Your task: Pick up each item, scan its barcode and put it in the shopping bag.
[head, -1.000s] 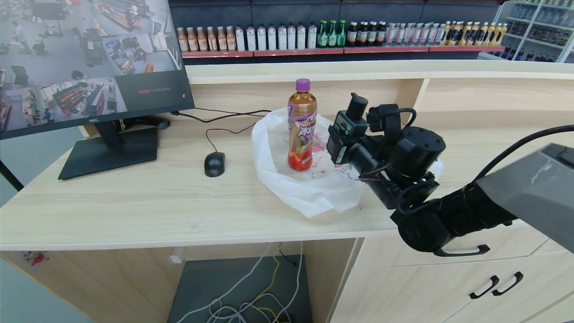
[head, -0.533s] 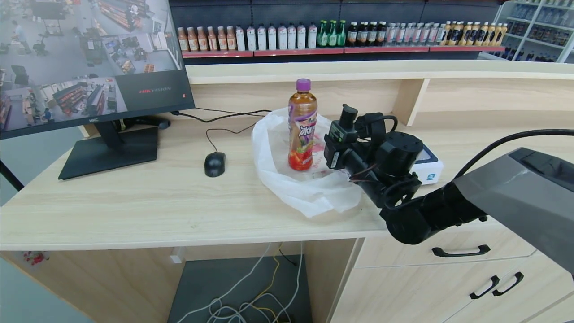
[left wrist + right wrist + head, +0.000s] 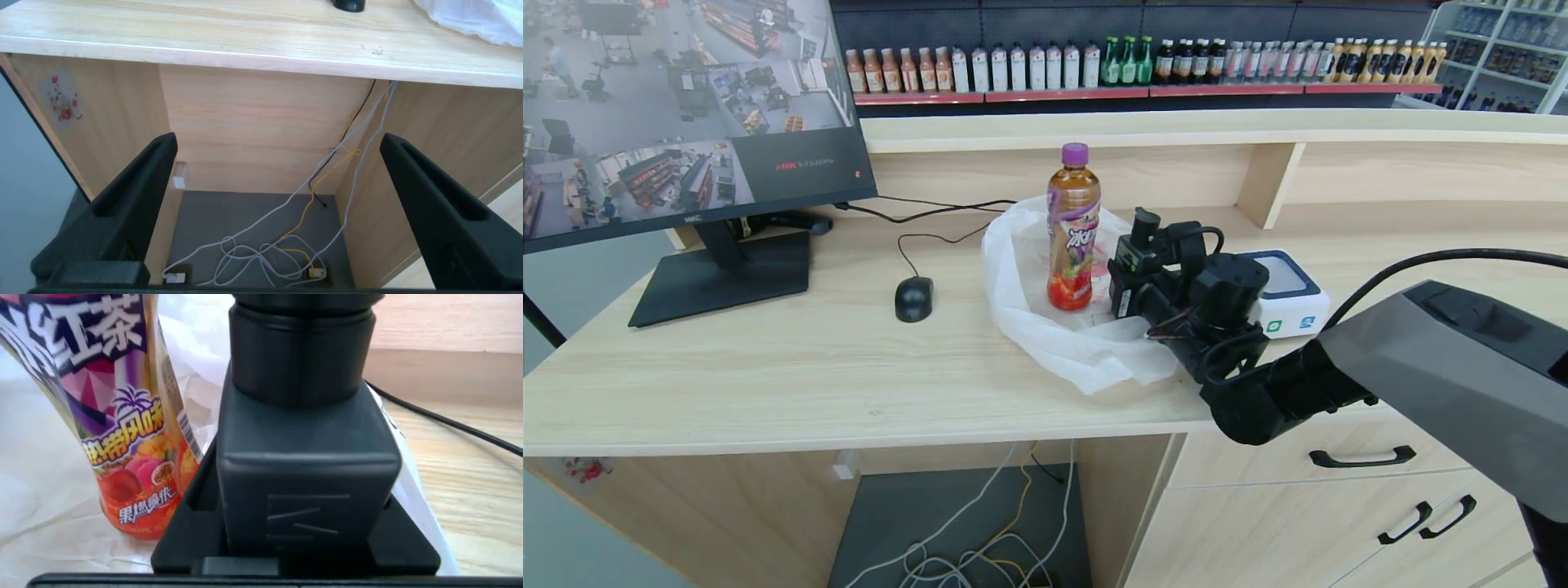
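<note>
Found the tall orange-red tea bottle with a purple cap (image 3: 1072, 237) standing upright on the crumpled white plastic shopping bag (image 3: 1045, 343), near 12 o'clock on the pale wooden surface (image 3: 768, 367). Could not tell whether it stood inside the bag's mouth or merely on top. Saw the right pincer (image 3: 1135, 282) grasping a black, box-shaped container with a round cap, held just beside the bottle at its 3 o'clock, close to the label but apart from it. Noted a white box with a dark top (image 3: 1286, 294) at 3 o'clock of that arm, and a black mouse (image 3: 913, 298) at 9 o'clock of the bottle. Noted the left pincer (image 3: 278, 147) released, jaws wide, held just off the surface's front edge before loose cables. Judged the bagging step to be in hand. Would next call for letting go of the black container in the bag, without nudging the tall, easily tipped bottle.
</note>
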